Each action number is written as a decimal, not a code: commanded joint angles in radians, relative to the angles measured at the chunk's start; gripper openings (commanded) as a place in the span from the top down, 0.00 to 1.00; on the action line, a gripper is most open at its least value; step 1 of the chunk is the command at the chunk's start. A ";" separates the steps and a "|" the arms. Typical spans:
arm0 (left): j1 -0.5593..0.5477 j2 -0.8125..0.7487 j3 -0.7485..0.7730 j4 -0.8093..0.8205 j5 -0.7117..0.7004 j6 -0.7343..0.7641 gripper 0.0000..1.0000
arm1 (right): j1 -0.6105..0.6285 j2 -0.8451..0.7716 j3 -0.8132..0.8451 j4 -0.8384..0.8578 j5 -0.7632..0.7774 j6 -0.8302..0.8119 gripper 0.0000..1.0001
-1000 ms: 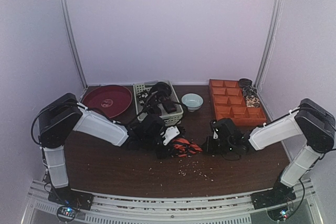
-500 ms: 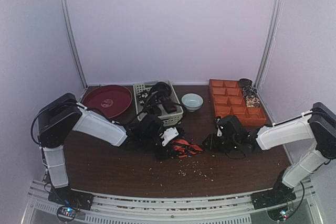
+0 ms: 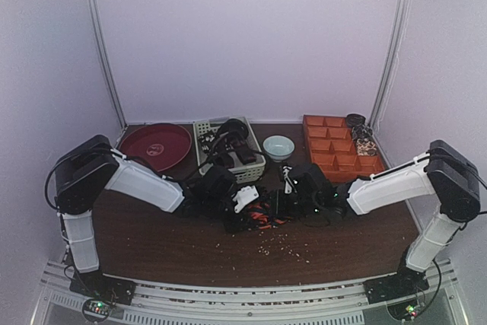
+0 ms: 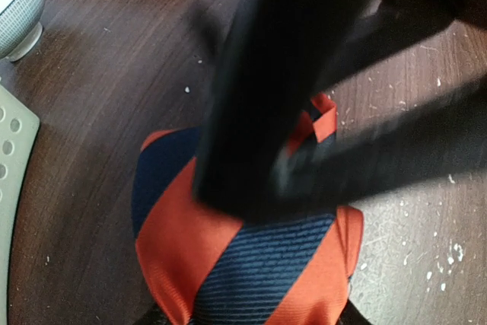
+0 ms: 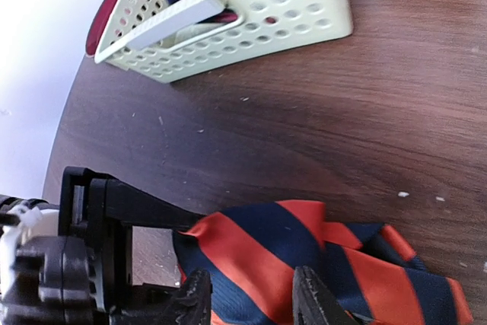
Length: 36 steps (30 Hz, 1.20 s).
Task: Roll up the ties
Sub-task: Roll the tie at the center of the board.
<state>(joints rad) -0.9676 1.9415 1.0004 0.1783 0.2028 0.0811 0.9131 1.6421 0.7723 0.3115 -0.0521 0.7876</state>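
- Near the middle of the dark brown wooden table (image 3: 152, 241) lies an orange-red and navy striped fabric necktie (image 3: 264, 215), folded into a loose bundle flat on the wood.
- On its left side, the left fingers (image 5: 152, 215) reach the edge of the necktie. In the left wrist view the bundle (image 4: 243, 264) fills the gap between them, so they are clamped on it from both sides.
- From the right side, the right fingers (image 5: 313, 298) stand spread apart just above the necktie (image 5: 304, 253). Striped cloth shows in the gap between them, and they grip nothing.
- Behind the necktie, well apart from it, stands a pale perforated plastic basket (image 5: 228, 28), and a pale blue-green bowl (image 4: 19, 5) is beside the basket.
- Small pale crumbs (image 3: 278, 243) are scattered on the table in front of the necktie.
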 commanded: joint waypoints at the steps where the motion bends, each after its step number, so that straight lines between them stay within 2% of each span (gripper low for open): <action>1: 0.004 -0.001 -0.026 -0.017 0.002 0.012 0.49 | 0.019 0.078 0.056 0.024 -0.018 0.001 0.64; 4: 0.004 -0.029 -0.045 0.000 -0.010 -0.003 0.37 | 0.021 0.108 0.043 0.047 -0.021 0.017 0.67; 6: 0.004 -0.055 -0.062 0.013 -0.023 -0.021 0.32 | 0.021 0.117 0.032 0.050 -0.022 0.022 0.68; 11: 0.004 -0.149 -0.131 0.054 -0.063 -0.091 0.29 | 0.021 0.115 -0.010 0.071 -0.017 0.041 0.70; 15: 0.004 -0.239 -0.246 0.124 -0.091 -0.160 0.30 | 0.021 0.108 -0.040 0.097 -0.021 0.050 0.70; 17: 0.004 -0.266 -0.294 0.148 -0.125 -0.200 0.35 | 0.021 0.101 -0.055 0.110 -0.026 0.052 0.71; 21: 0.004 -0.265 -0.357 0.206 -0.164 -0.272 0.58 | 0.022 0.087 -0.082 0.133 -0.023 0.056 0.71; 29: 0.003 -0.151 -0.298 0.269 -0.189 -0.320 0.97 | 0.020 0.092 -0.088 0.156 -0.034 0.083 0.71; 30: 0.003 -0.134 -0.286 0.279 -0.176 -0.322 1.00 | 0.020 0.091 -0.089 0.155 -0.036 0.091 0.71; 36: -0.015 -0.075 -0.247 0.348 -0.070 -0.341 1.00 | 0.017 0.062 -0.097 0.130 -0.053 0.143 0.71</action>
<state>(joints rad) -0.9688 1.8362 0.7235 0.4328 0.0650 -0.2348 0.9260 1.7363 0.7013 0.5045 -0.0742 0.8871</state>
